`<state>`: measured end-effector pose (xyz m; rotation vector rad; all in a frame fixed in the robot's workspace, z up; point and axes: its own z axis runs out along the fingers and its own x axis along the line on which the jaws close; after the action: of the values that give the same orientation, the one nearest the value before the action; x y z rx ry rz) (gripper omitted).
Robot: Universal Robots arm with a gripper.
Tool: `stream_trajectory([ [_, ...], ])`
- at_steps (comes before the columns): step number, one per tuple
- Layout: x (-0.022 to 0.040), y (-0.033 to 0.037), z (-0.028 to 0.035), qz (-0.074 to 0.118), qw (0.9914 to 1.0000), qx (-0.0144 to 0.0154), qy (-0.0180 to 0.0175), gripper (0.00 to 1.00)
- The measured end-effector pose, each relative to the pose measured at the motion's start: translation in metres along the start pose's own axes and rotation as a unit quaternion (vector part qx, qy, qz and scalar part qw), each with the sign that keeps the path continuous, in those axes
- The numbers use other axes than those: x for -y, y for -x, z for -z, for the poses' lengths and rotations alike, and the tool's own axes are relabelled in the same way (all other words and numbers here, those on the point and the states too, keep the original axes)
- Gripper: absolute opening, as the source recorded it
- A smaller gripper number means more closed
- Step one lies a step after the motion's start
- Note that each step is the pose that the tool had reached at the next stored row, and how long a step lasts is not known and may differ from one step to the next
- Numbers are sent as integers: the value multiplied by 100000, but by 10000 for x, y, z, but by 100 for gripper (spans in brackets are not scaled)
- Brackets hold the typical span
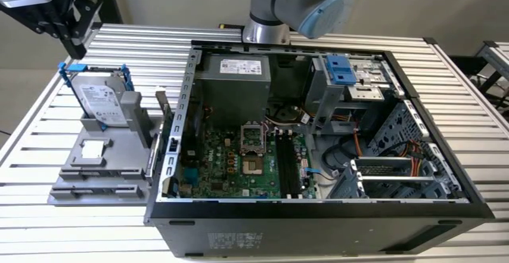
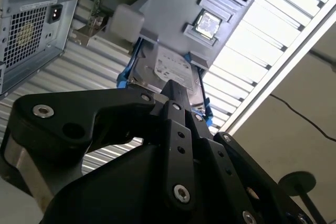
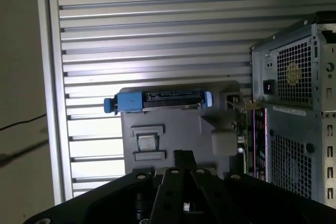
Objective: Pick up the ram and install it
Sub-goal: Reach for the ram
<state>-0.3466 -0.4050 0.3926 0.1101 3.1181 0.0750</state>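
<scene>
Above the tabletop's far corner at the exterior view's left, the gripper point(image 1: 78, 45) hangs with its jaws apparently drawn together and nothing between them. The ram point(image 1: 164, 107) stands on edge in the grey fixture point(image 1: 104, 176), in a long low holder at the end away from the hard drive point(image 1: 102, 99). Probable faults:
- A descent onto the hard drive, which lies nearer.
- Closed jaws striking the ram's upper edge.
- A collision with the case wall, since clearance there looks slight.
</scene>
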Motion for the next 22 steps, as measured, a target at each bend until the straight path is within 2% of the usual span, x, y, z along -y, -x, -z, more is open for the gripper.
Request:
stream_trajectory([
  [11, 105, -36, 6, 0, 100000, -2, 0, 0],
  [22, 340, -20, 17, 169, 100000, -11, 47, 0],
])
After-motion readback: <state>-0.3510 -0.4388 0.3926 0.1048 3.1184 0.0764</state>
